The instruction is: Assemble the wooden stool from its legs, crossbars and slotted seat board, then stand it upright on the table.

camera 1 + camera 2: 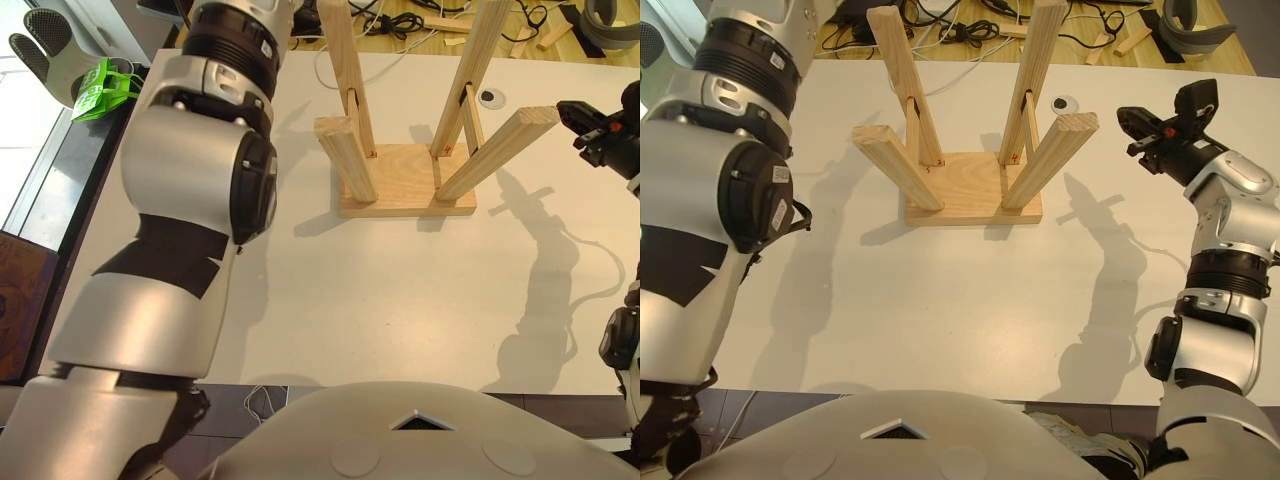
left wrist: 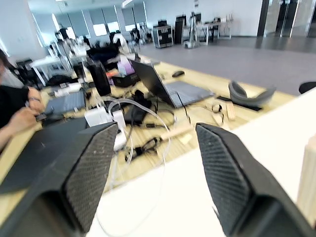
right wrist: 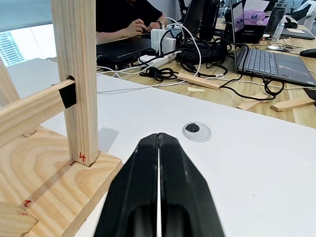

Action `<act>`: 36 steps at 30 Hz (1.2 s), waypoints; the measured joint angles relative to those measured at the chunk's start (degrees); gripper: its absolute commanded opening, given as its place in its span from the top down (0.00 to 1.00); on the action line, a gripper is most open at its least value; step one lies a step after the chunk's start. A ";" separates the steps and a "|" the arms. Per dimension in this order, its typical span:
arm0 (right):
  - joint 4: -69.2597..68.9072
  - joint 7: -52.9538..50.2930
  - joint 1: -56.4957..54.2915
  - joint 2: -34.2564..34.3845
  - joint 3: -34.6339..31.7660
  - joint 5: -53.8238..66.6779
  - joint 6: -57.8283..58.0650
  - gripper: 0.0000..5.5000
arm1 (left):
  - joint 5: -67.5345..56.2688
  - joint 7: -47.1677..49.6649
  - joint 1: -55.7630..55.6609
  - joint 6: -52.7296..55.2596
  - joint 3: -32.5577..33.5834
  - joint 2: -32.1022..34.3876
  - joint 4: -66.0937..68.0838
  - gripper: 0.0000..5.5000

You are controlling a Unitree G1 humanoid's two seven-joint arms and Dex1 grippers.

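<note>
On the white table [image 1: 940, 310], towards its far half, the stool is found upside down: the slotted seat board [image 1: 975, 200] lies flat on the tabletop and four legs [image 1: 1050, 160] stand up out of it. Crossbars [image 3: 29, 111] are fitted between the legs, with one dark-tipped end seated in a leg's slot. Red numerals are marked on the board beside the leg ends.

Right of the stool, near it but not touching, the right gripper [image 1: 1127, 118] is held above the table and pointed past the stool. Its fingers [image 3: 133, 197] are pressed together with nothing between them. Just beyond it, a round grommet [image 1: 1066, 103] is set in the tabletop.

Farther off, over the table near its far edge, the left gripper [image 2: 157, 133] is held with fingers [image 2: 91, 173] partly open and nothing gripped. Behind the table, cables [image 3: 163, 74], a laptop [image 3: 266, 59] and wood offcuts [image 3: 291, 103] are noted on a wooden surface.
</note>
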 measured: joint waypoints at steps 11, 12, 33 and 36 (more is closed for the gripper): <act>-0.69 -0.29 1.17 0.08 0.27 -0.01 -0.63 1.00 | 0.39 -10.38 2.54 5.07 0.72 -1.89 -1.17 0.47; -0.63 -0.36 1.20 0.10 0.28 -0.01 -0.68 1.00 | -0.46 -9.50 1.01 4.09 2.26 -1.74 -1.20 0.47; -0.88 -1.31 2.04 0.74 1.16 0.01 -1.64 1.00 | 7.01 -6.71 1.69 2.36 -0.76 -2.69 0.09 0.47; -1.51 -1.43 2.04 0.80 1.17 0.03 -1.65 1.00 | 4.49 -5.60 0.22 1.04 2.46 -2.80 0.43 0.47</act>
